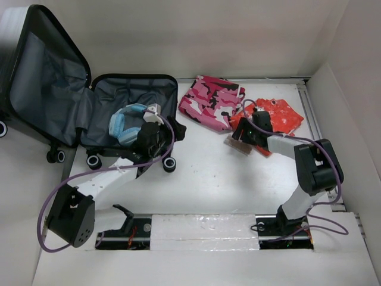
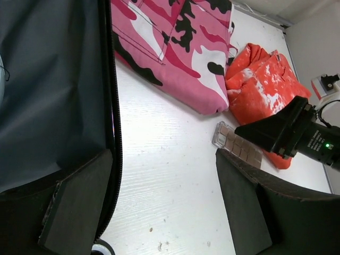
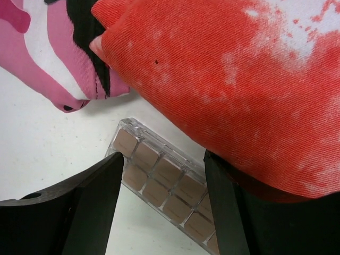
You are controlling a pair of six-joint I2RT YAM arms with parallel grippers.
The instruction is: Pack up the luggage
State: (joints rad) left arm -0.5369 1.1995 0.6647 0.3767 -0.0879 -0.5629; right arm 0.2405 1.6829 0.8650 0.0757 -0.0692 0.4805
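No text, brand or number can be read in any view. The only lettering in sight is a few lines of tiny white print on the black wrist housing [image 2: 317, 142] of the right arm, beside a small green light [image 2: 329, 145]. It is too small to make out.

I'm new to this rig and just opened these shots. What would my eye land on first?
The open luggage at the far left, blue headphones lying on its grey lining. Then, further right, a pink camouflage garment and an orange-red garment beside it. The right claw hangs open over a clear palette of brown squares at the orange-red garment's edge.
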